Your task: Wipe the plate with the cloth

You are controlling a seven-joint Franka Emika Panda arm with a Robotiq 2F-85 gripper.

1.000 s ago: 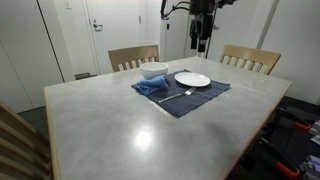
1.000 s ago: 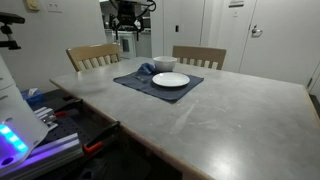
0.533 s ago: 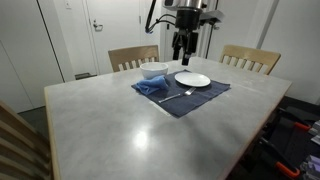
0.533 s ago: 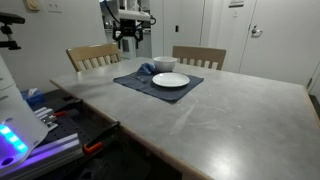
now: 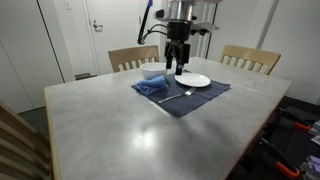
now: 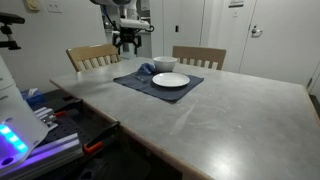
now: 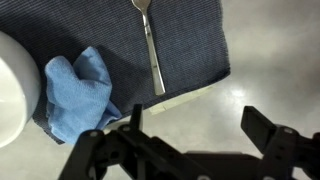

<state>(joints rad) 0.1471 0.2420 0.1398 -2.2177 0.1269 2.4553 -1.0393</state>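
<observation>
In my wrist view the bowl (image 7: 12,90) sits far left. Next comes the cloth (image 7: 80,95), bunched on the placemat (image 7: 190,40) just beyond the fingers (image 7: 133,125), then the fork (image 7: 150,45). My gripper (image 7: 200,130) hangs spread wide, holding nothing. In an exterior view the plate (image 5: 192,79) lies below and right of the fingertips.

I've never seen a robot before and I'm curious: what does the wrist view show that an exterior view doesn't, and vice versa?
Only the wrist view: the pincer close up, its fingers spread open and empty. Only the exterior view: the flat round white plate, two wooden chairs, part of the arm. Both: the pincer itself, the small bright-blue fabric cloth, the dark navy rectangular placemat and the metal fork.
</observation>
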